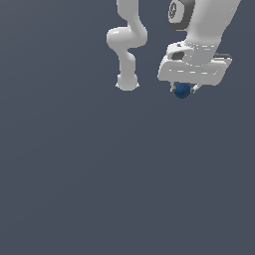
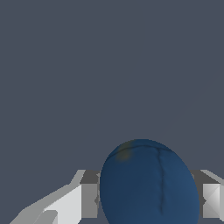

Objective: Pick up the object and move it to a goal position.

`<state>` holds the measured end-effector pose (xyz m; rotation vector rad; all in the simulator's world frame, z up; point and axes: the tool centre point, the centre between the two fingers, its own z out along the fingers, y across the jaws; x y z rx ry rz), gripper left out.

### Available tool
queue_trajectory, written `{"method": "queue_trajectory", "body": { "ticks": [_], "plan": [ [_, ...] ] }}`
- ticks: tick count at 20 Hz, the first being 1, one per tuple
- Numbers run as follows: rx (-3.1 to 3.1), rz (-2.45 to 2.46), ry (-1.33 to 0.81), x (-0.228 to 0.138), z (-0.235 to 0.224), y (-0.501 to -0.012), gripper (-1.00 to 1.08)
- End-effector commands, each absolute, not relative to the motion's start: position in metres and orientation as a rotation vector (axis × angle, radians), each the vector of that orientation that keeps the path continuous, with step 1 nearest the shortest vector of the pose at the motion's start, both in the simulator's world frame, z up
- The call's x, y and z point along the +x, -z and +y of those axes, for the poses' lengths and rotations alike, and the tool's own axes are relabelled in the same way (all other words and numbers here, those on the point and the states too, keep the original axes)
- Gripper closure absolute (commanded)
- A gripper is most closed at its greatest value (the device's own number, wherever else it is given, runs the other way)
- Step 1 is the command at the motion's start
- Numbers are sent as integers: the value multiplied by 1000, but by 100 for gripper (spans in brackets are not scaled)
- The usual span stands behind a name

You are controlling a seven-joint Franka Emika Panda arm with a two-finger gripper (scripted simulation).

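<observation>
The gripper (image 1: pixel 183 90) is clamping the ball (image 1: pixel 182 90) between its two fingers, toward the upper right of the exterior view, beside the arm's base column (image 1: pixel 127 55). In the wrist view the ball (image 2: pixel 149 183) is filling the gap between the fingers (image 2: pixel 89 200), with a pad pressing against each side. Whether the ball is resting on the floor (image 1: pixel 99 174) or hanging just above it cannot be told, since no shadow is showing.

No goal marker is appearing in either view, so the carry is judged to be the step in hand. To perform it well:

- Keep the clamping force constant; a smooth sphere is offering only two small contact patches and is likely to roll out if the fingers loosen.
- Move the arm steadily, avoiding sudden wrist rotation.
- Hold the ball centred on the pads, not at the fingertips.

The ball is dark blue, round and plain, with a faint seam line running down its face and a small dull patch near the top. The gripper housing is white and blocky, and the finger pads are flat grey. The floor is a uniform matte slate grey.
</observation>
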<state>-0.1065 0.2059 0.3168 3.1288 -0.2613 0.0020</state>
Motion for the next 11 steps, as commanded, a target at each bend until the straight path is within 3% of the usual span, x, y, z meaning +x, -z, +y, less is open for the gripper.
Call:
{"method": "queue_trajectory", "body": {
  "ticks": [1,11],
  "plan": [
    [3129,-263,-1,-111,218,-331,108],
    [3130,-263,0,-115,238,-353,108]
  ]
}}
